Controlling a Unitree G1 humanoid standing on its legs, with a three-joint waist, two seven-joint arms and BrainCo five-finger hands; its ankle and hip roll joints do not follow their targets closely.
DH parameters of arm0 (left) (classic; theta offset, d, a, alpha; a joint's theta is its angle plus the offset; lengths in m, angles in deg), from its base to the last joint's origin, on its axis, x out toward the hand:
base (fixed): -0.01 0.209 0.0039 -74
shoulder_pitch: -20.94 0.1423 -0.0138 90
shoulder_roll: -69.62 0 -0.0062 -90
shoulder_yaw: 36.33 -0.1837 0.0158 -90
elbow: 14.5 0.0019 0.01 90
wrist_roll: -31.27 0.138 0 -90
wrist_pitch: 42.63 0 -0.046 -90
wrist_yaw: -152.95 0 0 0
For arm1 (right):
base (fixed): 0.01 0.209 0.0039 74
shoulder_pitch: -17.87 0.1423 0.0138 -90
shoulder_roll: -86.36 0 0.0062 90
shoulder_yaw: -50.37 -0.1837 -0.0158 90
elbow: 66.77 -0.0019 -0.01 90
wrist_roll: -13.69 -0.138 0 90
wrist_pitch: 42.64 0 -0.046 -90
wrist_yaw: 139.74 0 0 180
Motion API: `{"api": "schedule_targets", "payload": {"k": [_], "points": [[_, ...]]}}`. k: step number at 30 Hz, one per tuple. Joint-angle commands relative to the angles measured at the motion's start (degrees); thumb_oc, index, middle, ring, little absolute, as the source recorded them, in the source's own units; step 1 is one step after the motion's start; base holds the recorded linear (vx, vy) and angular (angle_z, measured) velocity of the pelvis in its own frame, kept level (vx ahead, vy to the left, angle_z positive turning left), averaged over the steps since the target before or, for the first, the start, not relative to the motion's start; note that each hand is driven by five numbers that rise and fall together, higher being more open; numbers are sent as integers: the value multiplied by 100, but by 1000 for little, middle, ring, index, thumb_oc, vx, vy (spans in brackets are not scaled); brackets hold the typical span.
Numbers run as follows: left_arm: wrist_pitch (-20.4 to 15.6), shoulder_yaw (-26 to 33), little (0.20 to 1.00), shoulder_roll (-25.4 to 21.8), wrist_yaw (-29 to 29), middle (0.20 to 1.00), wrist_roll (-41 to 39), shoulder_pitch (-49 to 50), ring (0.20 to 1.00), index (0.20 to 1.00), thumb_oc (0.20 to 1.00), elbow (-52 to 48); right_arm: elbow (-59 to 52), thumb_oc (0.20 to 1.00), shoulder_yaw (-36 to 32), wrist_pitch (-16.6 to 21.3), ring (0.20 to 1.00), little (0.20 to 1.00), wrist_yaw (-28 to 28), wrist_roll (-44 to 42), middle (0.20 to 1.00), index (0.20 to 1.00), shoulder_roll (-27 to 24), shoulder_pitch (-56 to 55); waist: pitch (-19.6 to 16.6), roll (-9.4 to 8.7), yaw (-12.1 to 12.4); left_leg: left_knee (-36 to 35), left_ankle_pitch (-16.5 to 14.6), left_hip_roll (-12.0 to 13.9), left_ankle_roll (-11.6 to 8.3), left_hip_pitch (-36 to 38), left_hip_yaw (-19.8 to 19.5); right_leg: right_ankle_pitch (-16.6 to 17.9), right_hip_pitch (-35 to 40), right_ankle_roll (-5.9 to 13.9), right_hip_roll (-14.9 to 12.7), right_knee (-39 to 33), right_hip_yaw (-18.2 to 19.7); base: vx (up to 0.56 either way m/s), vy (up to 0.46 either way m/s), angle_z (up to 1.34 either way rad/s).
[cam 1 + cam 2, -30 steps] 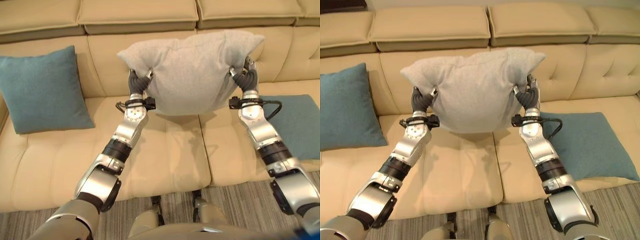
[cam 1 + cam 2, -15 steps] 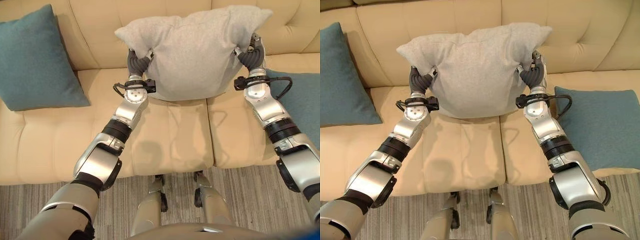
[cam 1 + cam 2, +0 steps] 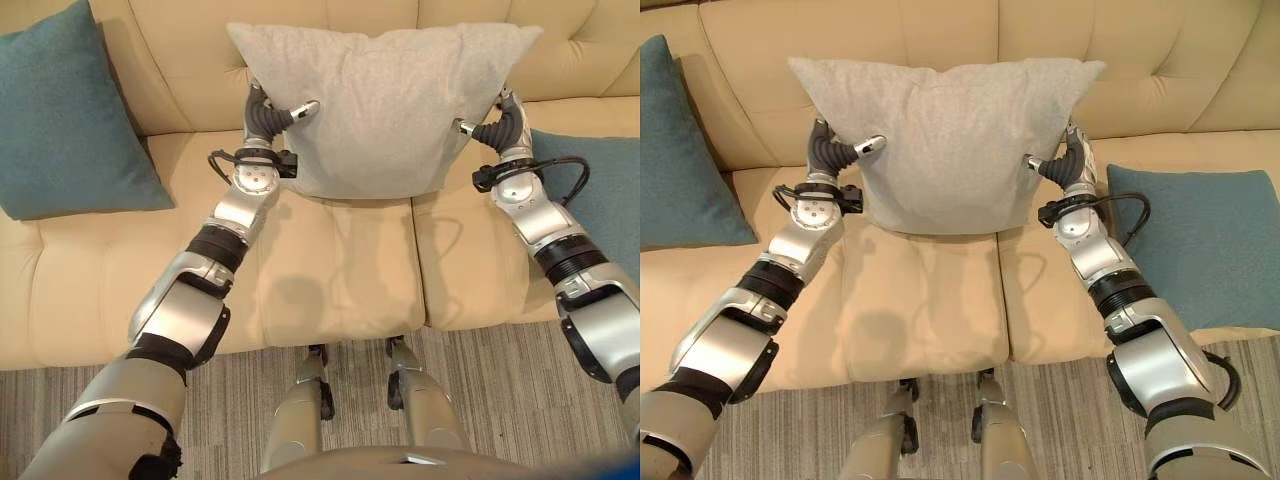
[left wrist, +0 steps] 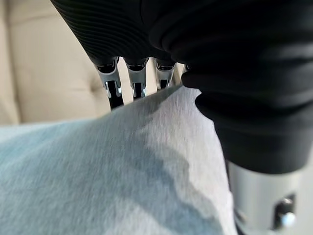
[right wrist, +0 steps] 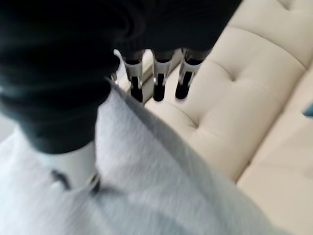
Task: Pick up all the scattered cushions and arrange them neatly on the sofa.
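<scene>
A grey cushion [image 3: 385,100] stands upright on the middle seat, leaning on the beige sofa's backrest [image 3: 190,40]. My left hand [image 3: 268,118] is at its left edge and my right hand [image 3: 500,125] at its right edge. Each thumb sticks out straight across the cushion's front face. In the left wrist view the fingers [image 4: 113,83] run straight behind the grey cloth [image 4: 122,166]. The right wrist view shows the same: straight fingers [image 5: 156,81] behind the cushion [image 5: 146,186]. Both hands are open with the cushion's edges between thumb and fingers.
A teal cushion [image 3: 65,110] leans at the sofa's left end. Another teal cushion [image 3: 600,190] lies flat on the right seat, close to my right forearm. The seat [image 3: 340,270] in front of the grey cushion is bare. Striped carpet [image 3: 60,370] lies below.
The grey cushion has come down and back onto the seat against the backrest, and its bunched sides have flattened out. The left thumb has straightened off the cloth. The camera view has shifted downward.
</scene>
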Motion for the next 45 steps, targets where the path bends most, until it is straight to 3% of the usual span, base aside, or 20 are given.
{"api": "schedule_targets", "payload": {"k": [1, 8, 12, 14, 16, 21, 25, 28, 35, 39, 43, 45], "points": [[-299, -226, 1000, -508, -107, 1000, 57, -882, 1000, 1000, 1000, 717, 473, 1000, 358, 2, 1000, 1000, -61, 553, 1000, 1000, -443, 1075, -195, -126, 120, 29, -300, -73, -549, 282, 52, -396, 439, 624, -119, 29, 41, 0, 0, 0], [-272, -58, 1000, -897, -102, 1000, 61, -864, 1000, 1000, 1000, 1015, 1247, 1000, 563, -135, 1000, 1000, -191, 552, 1000, 1000, -901, 1207, -230, -163, 165, 29, -281, -60, -562, 356, 49, -387, 538, 629, -129, 24, -4, -25, -4, 6], [-303, 87, 1000, -1037, -116, 1000, 321, -377, 1000, 1000, 1000, 420, 1150, 1000, 286, -165, 1000, 1000, -301, 552, 1000, 1000, -1103, 623, -230, -192, 177, 29, -305, -36, -565, 464, 39, -416, 655, 631, -129, 24, -37, -17, -6, 4], [-338, 644, 1000, -960, -172, 1000, 551, 904, 1000, 1000, 1000, -648, 452, 1000, -540, -143, 1000, 1000, -343, 713, 1000, 1000, -1042, -736, -265, -239, 165, 29, -375, -5, -550, 703, 54, -479, 877, 626, -131, 24, -64, 16, -3, 2], [-278, 1245, 1000, -553, -335, 1000, 763, 2533, 1000, 1000, 1000, -1684, -483, 1000, -1562, -118, 1000, 1000, -413, 1017, 1000, 1000, -721, -2475, -343, -290, 159, 29, -482, 24, -515, 1036, 81, -581, 1207, 611, -132, 24, -82, 52, -15, 7], [-52, 1761, 1000, -142, -830, 1000, 1097, 4390, 1000, 1000, 1000, -2157, -879, 1000, -2448, -19, 1000, 1000, -690, 990, 1000, 1000, -54, -4201, -431, -315, 121, 29, -586, 45, -469, 1477, 110, -681, 1646, 594, -109, 24, -98, 14, -12, -5], [226, 2228, 1000, 396, -1283, 1000, 1233, 5900, 1000, 1000, 1000, -1713, -987, 1000, -3045, 115, 1000, 1000, -1018, 487, 1000, 1000, 838, -5279, -605, -271, 56, 29, -663, 79, -411, 1870, 200, -759, 2034, 563, -73, 24, -82, -20, -5, -10], [371, 2122, 1000, 646, -1509, 1000, 1570, 6392, 1000, 1000, 1000, -1202, -656, 1000, -2932, 169, 1000, 1000, -1158, 574, 1000, 1000, 1080, -5599, -672, -234, 46, 29, -691, 113, -387, 2113, 246, -819, 2260, 526, -17, 24, -48, -83, -8, -9], [491, 1773, 1000, 819, -1551, 1000, 2286, 6422, 1000, 1000, 1000, -39, 491, 1000, -2484, 168, 1000, 1000, -1313, 819, 1000, 1000, 1338, -5785, -670, -222, 35, 29, -660, 226, -413, 2354, 245, -977, 2554, 436, 95, 24, -10, -79, -42, 2], [547, 1495, 1000, 953, -1454, 1000, 2570, 6170, 1000, 1000, 1000, 934, 1651, 1000, -2163, 75, 1000, 1000, -1330, 892, 1000, 1000, 1544, -5689, -476, -275, 33, 672, -756, 298, -432, 2253, 208, -1070, 2746, 324, 131, 30, -27, -120, -51, 8], [533, 1358, 1000, 1183, -1422, 1000, 2552, 5930, 1000, 1000, 1000, 1430, 2253, 1000, -1960, 9, 1000, 1000, -1330, 928, 1000, 1000, 1577, -5433, -318, -363, 141, 1445, -1366, -129, -331, 2011, -597, -905, 2562, 307, 27, 78, 185, -178, 27, -38], [507, 1226, 1000, 1327, -1466, 1000, 2536, 5879, 1000, 1000, 1000, 1571, 2405, 1000, -1845, -57, 1000, 1000, -1399, 966, 1000, 1000, 1566, -5271, -315, -329, 149, 1588, -1708, -491, -204, 2170, -1252, -748, 2266, 307, 31, 197, 506, -162, 171, -68]]}}
